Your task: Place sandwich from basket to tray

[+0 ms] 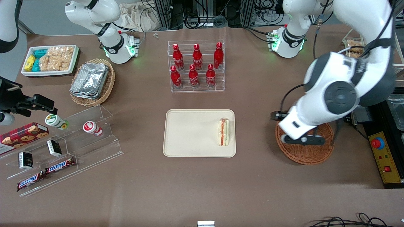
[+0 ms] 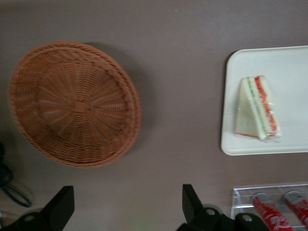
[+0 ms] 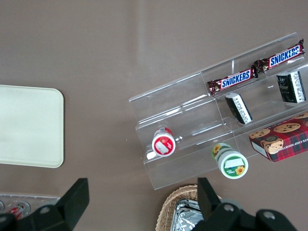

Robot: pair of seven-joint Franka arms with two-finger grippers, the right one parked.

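Observation:
The sandwich [image 1: 223, 131] [image 2: 257, 108], a white wedge with red and green filling, lies on the cream tray [image 1: 189, 132] [image 2: 288, 72] [image 3: 29, 125], near the tray edge closest to the working arm. The round reddish-brown basket [image 1: 315, 153] [image 2: 72, 103] sits beside the tray toward the working arm's end and holds nothing. My left gripper [image 1: 303, 140] [image 2: 127, 204] hangs above the basket's rim, open, with only bare table between its black fingers [image 2: 192, 202].
A clear rack of red cola bottles [image 1: 197, 66] [image 2: 279, 207] stands farther from the front camera than the tray. Toward the parked arm's end are a tan basket of foil containers [image 1: 91, 82], a snack bin [image 1: 50, 60] and an acrylic stand [image 1: 63, 148]. A control box [image 1: 383, 154] lies beside the basket.

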